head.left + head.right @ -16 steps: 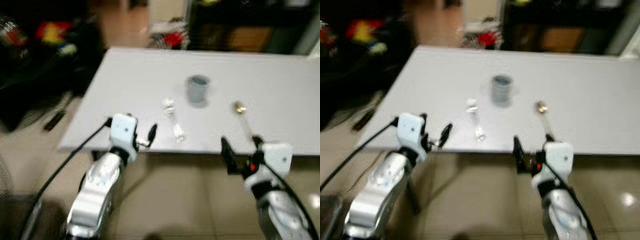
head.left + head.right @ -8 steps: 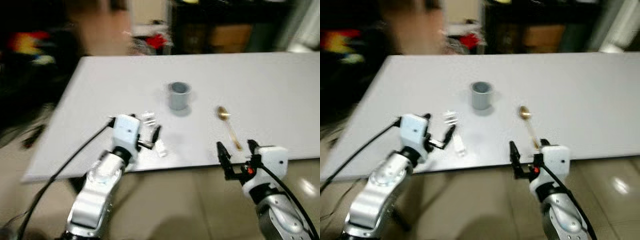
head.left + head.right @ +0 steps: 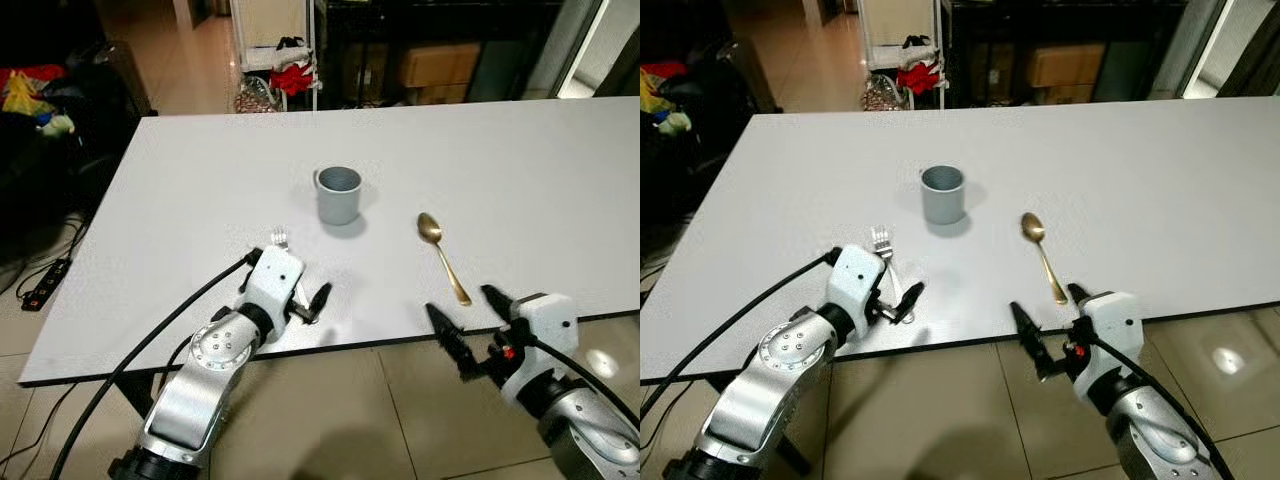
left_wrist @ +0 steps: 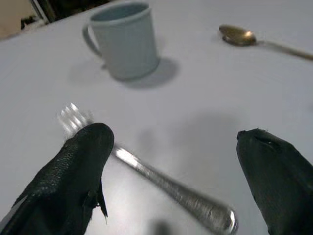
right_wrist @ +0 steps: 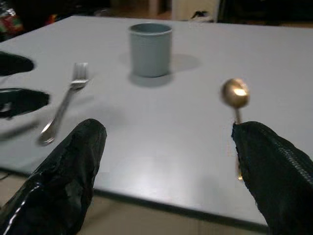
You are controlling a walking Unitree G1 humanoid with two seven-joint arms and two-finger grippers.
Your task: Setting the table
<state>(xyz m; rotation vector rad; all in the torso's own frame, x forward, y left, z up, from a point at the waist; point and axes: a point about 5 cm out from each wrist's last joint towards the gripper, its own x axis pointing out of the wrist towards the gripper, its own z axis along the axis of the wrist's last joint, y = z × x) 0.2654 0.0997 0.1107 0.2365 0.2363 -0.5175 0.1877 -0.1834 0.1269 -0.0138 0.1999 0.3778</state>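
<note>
1. The silver metal fork [image 4: 146, 171] lies flat on the white rectangular table [image 3: 540, 160], near its front edge, with the tines pointing away from the robot toward the cup.
2. The left gripper [image 4: 171, 161] hovers low over the fork with its two black fingers spread wide apart, one on each side of the handle and touching nothing.
3. To grip well, it seems best to lower the fingers until they straddle the handle about midway along, squarely across it, then close; a thin, flat, shiny handle will likely slip or pivot if it is pinched near the end.
4. The right gripper [image 3: 1052, 330] sits at the table's front edge with its fingers also apart and holding nothing, just short of the handle end of the gold-coloured metal spoon [image 3: 442, 256].
5. The spoon lies flat to the right of the cup, bowl end farther from the robot.
6. The grey-blue cylindrical cup with a side handle [image 3: 338, 194] stands upright behind the fork, well apart from both grippers; what shows of its inside looks empty.
</note>
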